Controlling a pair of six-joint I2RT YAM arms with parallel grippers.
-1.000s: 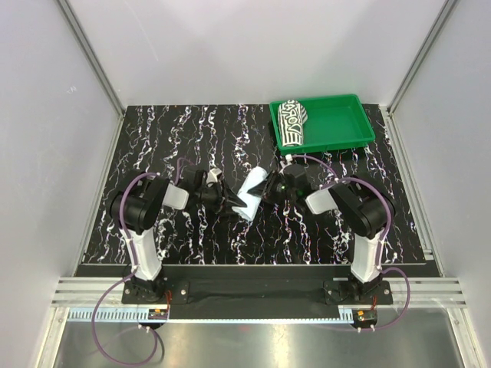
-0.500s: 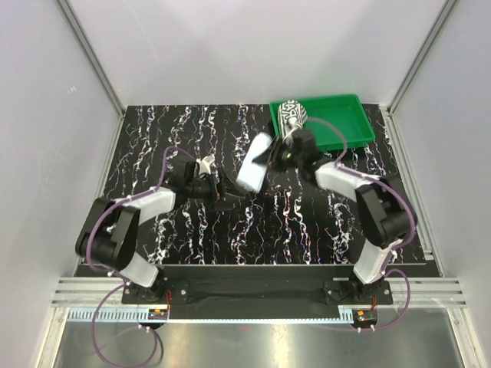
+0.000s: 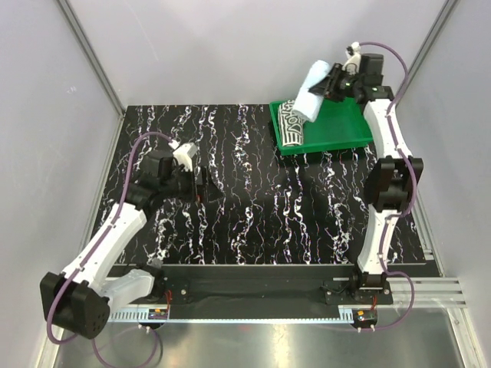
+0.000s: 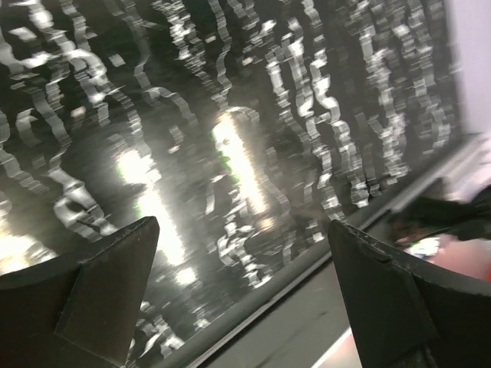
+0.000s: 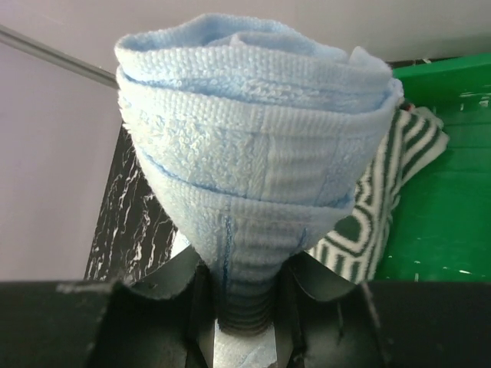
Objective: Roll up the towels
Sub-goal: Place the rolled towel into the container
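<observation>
Pale blue cloth towel, rolled into a fat cone, sits clamped by its narrow end between the fingers of the right gripper. Its long axis runs from the claw at the far right down and leftward. It is held up over the far left corner of the shallow green plastic tray. From the right wrist the coiled layers of the roll face the lens head-on.

Inside the tray, along its left wall, lies the rolled cloth towel with dark green and white stripes, its long axis running from far to near. I cannot tell whether the blue roll touches it.

The tray stands at the far right of a black tabletop veined with white, closed in by pale grey walls.

The left gripper hangs low over the table, left of centre, jaws spread wide with nothing between them.
</observation>
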